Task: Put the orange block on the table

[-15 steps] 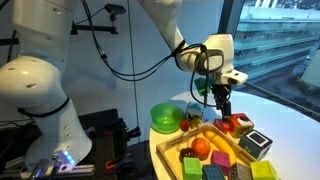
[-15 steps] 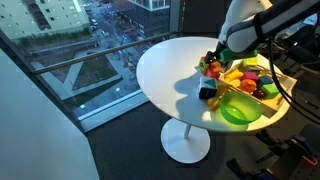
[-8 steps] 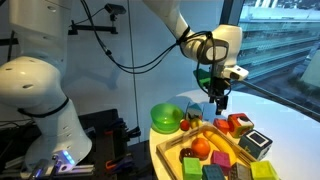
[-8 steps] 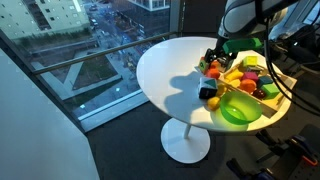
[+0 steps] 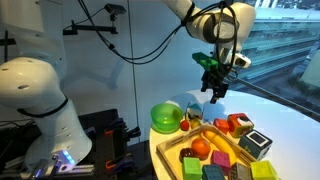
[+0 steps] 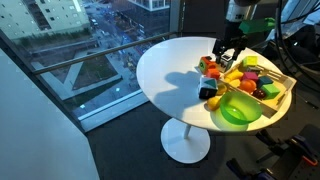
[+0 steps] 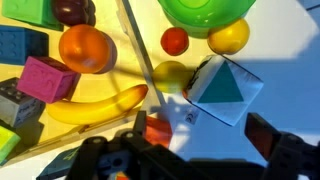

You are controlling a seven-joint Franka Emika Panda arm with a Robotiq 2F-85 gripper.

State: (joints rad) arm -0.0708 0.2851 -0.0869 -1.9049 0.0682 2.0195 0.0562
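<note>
The gripper [image 5: 214, 97] is held high over the far edge of the wooden tray [image 7: 138, 55], with its fingers pointed down and well clear of everything below. In the wrist view its dark fingers are seen apart at the two sides of the lower edge, so the claw is read as spread, with nothing pinched in it. The orange block [image 7: 158, 130] is seen through that gap, small and partly covered by one dark finger. It lies straight below the gripper at the tray's rim, and it cannot be told whether it rests on the rim itself or on the table [image 6: 165, 70] just beside it. Outside the tray, a white-and-teal cube [image 7: 225, 90] is set on the table just beside the block. A yellow fruit [image 7: 229, 37], a small red ball [image 7: 175, 41] and a green bowl [image 7: 205, 12] are placed farther along. Inside the tray, a banana [image 7: 95, 105] is laid near the rim, with a pink block [image 7: 48, 80] beside it and the orange ball [image 7: 87, 48] behind it.
</note>
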